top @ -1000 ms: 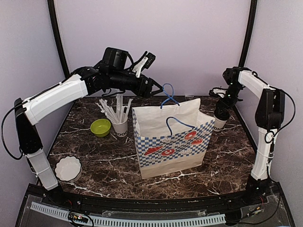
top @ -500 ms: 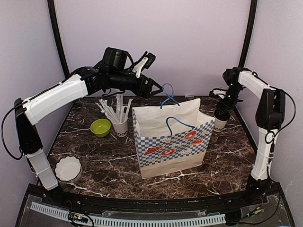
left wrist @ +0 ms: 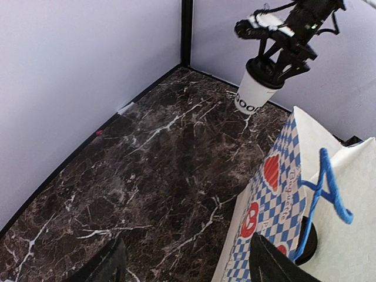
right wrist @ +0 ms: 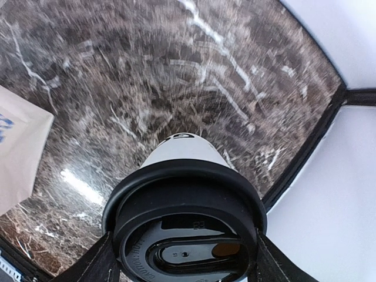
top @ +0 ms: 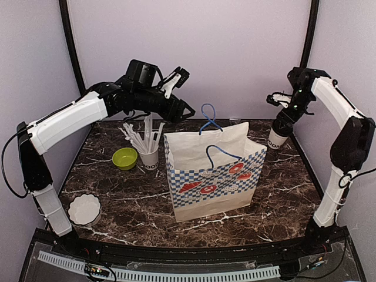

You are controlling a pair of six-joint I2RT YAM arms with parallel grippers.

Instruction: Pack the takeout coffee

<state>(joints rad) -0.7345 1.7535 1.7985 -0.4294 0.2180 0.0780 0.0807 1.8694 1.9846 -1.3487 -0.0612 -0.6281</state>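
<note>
Coffee cup point(top: 277, 138), white tapering paper with black lettering near its base and a round black plastic lid point(right wrist: 187, 238), sits clamped in the right hand point(top: 285, 124). The two dark fingers point(right wrist: 88, 264) press on opposite sides of the lid's rim. The cup is tilted and appears clear of the tabletop point(top: 117, 194), at the far right corner just beyond the bag point(top: 212, 176). The lid is glossy, with a raised rim and an oval recess.

The bag is stiff white paper with blue checks, red prints and blue cord handles point(left wrist: 329, 188). It stands upright with its mouth open at the middle of the tabletop. A dark round shape shows inside it under one handle; what it is I cannot tell.

The left hand point(left wrist: 185, 267) hovers high over the far side, its fingers apart with nothing between them.

The tabletop is dark brown marble with white veins. On its left side stand a lettered white cup of straws point(top: 148, 157), a smooth green bowl point(top: 124, 158) just beside it, and a fluted white dish point(top: 84, 210) near the front edge.
</note>
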